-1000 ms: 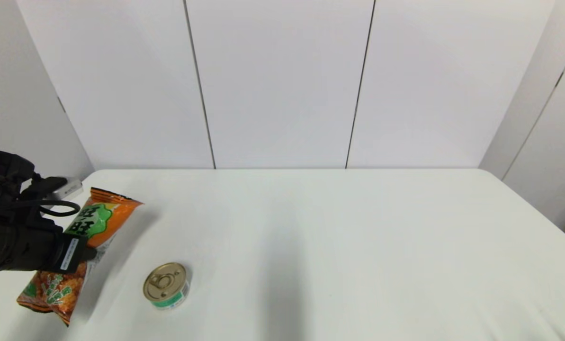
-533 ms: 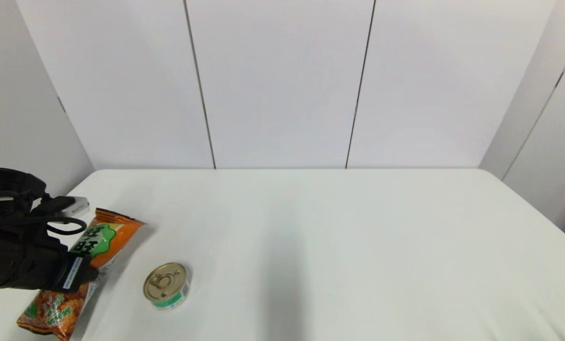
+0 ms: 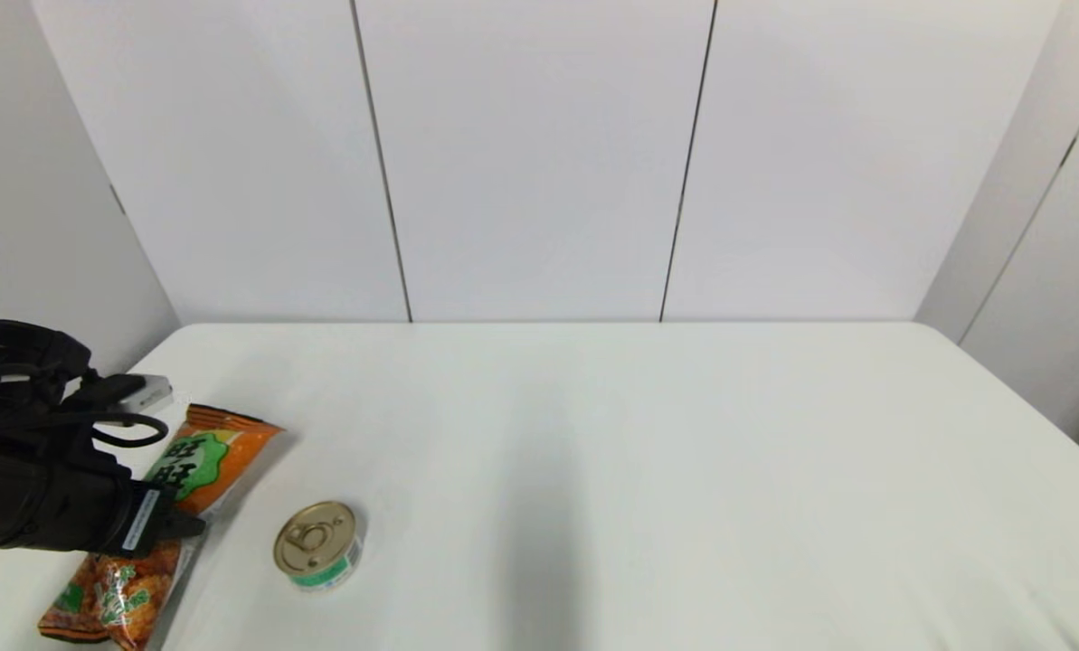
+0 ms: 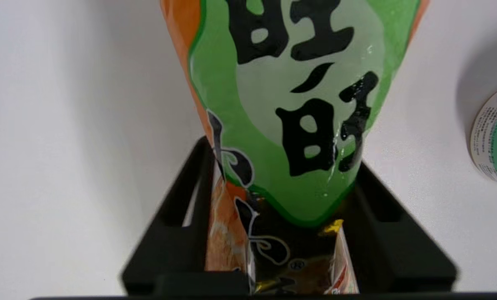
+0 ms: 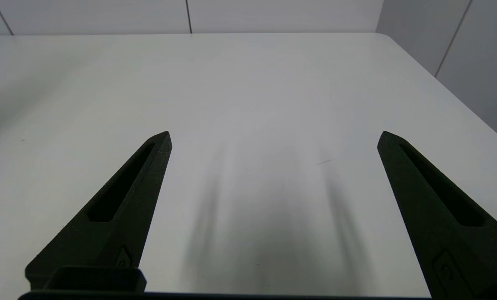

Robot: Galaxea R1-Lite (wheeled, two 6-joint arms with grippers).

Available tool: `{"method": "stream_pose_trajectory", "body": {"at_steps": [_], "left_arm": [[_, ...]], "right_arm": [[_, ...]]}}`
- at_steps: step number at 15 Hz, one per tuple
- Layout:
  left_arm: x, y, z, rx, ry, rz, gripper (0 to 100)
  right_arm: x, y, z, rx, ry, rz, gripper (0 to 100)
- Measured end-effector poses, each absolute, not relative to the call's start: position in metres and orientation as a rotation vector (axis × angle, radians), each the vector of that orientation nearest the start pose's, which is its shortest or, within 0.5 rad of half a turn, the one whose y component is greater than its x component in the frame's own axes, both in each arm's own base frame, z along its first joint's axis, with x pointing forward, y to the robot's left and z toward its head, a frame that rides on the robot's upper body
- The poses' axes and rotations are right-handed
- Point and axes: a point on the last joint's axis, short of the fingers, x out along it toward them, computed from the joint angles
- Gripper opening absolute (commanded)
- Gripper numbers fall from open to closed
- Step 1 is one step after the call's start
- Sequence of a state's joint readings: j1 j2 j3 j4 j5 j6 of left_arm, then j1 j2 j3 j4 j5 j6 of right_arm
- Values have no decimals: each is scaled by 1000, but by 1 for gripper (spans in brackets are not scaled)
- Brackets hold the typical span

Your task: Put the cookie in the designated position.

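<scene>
The left pincer [image 3: 173, 524] is opening around the middle of the cookie [image 3: 197, 457], whose long axis runs from beneath the pincer diagonally away, badge end pointing beyond its fingertips, low over the table [image 3: 638, 470].

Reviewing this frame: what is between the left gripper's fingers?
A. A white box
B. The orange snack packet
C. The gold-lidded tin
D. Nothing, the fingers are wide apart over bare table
B. In the left wrist view the left gripper has its two black fingers on either side of the orange snack packet, opening around its middle; the gold-lidded tin stands apart on the white table.
</scene>
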State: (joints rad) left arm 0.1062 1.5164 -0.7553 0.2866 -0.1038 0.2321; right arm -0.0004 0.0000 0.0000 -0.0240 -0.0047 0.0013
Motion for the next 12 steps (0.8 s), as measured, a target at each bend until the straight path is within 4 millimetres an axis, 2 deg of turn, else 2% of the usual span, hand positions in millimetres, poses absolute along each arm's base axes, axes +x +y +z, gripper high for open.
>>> {"method": "stream_pose_trajectory", "body": {"at_steps": [3, 5, 9, 12], "left_arm": [[215, 20, 153, 109, 997, -120, 100], [217, 18, 169, 120, 931, -123, 100], [216, 10, 216, 158, 736, -135, 100], [203, 4, 257, 184, 556, -145, 100]], "right_arm": [[-23, 0, 78, 1, -24, -5, 100], [-23, 0, 78, 2, -24, -5, 100], [-23, 0, 78, 2, -24, -5, 100], [-23, 0, 78, 2, -24, -5, 100]]}}
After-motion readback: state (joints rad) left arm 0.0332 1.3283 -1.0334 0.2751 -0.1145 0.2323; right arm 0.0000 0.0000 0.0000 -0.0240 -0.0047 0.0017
